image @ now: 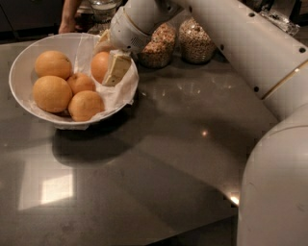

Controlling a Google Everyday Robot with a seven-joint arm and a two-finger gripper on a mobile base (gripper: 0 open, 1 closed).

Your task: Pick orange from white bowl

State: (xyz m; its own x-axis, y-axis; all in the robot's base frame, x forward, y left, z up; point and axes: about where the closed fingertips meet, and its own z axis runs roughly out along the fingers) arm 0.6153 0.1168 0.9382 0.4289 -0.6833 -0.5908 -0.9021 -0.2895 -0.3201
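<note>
The white bowl (19, 62), lined with crinkled wrap, stands at the table's far left. My gripper (108, 57) is over the bowl's right side, shut on the reddish orange (99, 66). One pale finger (117, 70) lies across the orange's front; the other is behind it. The orange is held slightly above the wrap, apart from the other fruit. Two larger pale oranges (53, 64) (52, 93), the smallest orange (81, 82) and another one (85, 105) lie in the bowl.
Two glass grain jars (159, 45) (196, 41) stand just behind my wrist. A glass (103, 7) and a person's arm (70, 17) are at the far edge. My white arm (269, 144) fills the right side. The dark table (159, 158) stretches in front.
</note>
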